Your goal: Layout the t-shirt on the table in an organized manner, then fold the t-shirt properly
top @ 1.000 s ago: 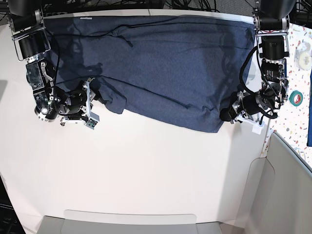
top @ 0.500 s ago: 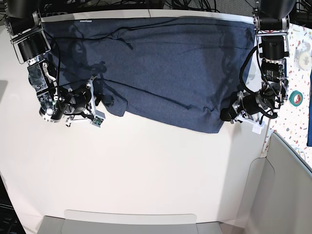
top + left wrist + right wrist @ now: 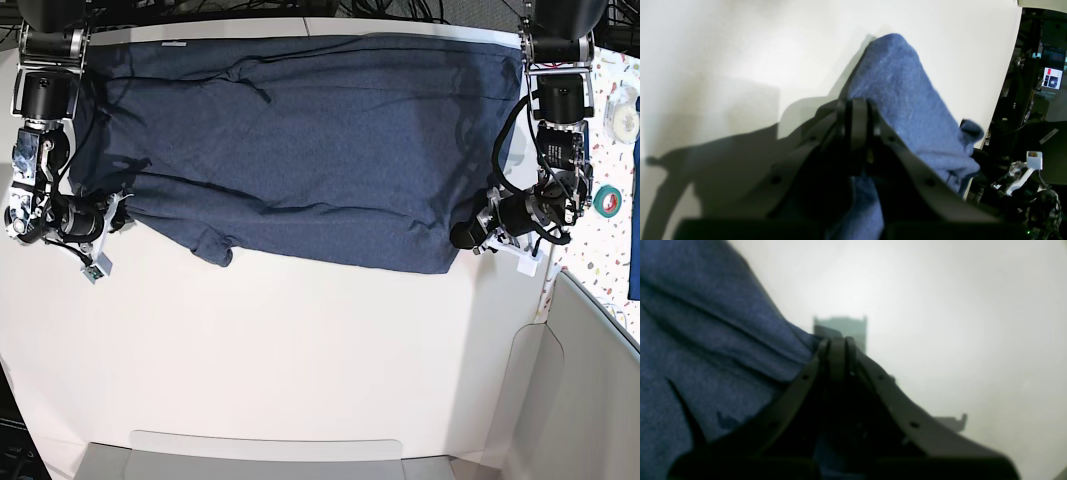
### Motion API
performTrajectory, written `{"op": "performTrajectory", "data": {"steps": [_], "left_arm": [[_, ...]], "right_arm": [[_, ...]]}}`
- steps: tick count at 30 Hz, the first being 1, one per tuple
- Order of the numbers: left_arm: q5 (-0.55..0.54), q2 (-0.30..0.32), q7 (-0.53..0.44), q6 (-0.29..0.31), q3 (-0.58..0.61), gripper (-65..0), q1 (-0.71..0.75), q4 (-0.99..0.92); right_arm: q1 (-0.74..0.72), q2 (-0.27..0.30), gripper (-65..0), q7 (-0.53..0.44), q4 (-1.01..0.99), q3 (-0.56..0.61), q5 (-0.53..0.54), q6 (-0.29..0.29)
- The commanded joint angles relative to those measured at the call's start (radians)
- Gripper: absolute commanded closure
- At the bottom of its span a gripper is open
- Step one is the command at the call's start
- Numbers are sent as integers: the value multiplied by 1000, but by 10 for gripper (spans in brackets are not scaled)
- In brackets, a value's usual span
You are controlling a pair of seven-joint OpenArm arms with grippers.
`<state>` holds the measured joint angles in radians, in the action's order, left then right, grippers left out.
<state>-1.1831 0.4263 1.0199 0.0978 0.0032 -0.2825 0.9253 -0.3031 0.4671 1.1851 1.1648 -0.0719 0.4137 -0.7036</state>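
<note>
The dark navy t-shirt lies spread across the far half of the white table, its lower hem slanting and one small fold hanging at the lower left. My right gripper, at the left of the base view, is shut on the shirt's left edge. In its wrist view the closed fingertips pinch the blue cloth over the table. My left gripper is shut on the shirt's lower right corner. There the cloth bulges up past the closed fingertips.
A narrow speckled surface runs along the right, with a green tape roll and a bright-blue cloth at the edge. A grey-white panel stands at the lower right. A pale tray edge lines the front.
My right gripper has shut on the shirt's left part and moved left to the table's left side, drawing the cloth out wider. The left gripper has stayed put.
</note>
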Motion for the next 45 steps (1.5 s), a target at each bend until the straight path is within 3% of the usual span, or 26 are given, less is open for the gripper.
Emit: {"op": "performTrajectory", "data": {"steps": [1,6,13,20,24,34,43,45], "left_arm": [[29,9,-3,-13,-2,0,2,-5],[29,9,-3,-13,-2,0,2,-5],[29,7,-3,-13,-2,0,2,-5],[29,6,-3,-13,-2,0,2,-5],[29,6,-3,-13,-2,0,2,-5],[29,4,-3,-13,-2,0,2,-5],[29,4,-3,-13,-4,0,13,-5],[29,4,-3,-13,-4,0,15,-5]], "right_arm": [[18,2,0,63,-35,8,-72,25],[14,0,0,14,-58,7,-89,25],[14,-44,-12,-12,11,-1,-83,25],[45,-104,-284,-4,220,-75,-83,22],[46,-136,-368,-4,280,-70,-83,17],[40,-222,-375,-4,306,-70,-83,17],[46,-198,-370,-3,258,27,-91,23],[46,-196,-321,-3,258,16,-91,23]]}}
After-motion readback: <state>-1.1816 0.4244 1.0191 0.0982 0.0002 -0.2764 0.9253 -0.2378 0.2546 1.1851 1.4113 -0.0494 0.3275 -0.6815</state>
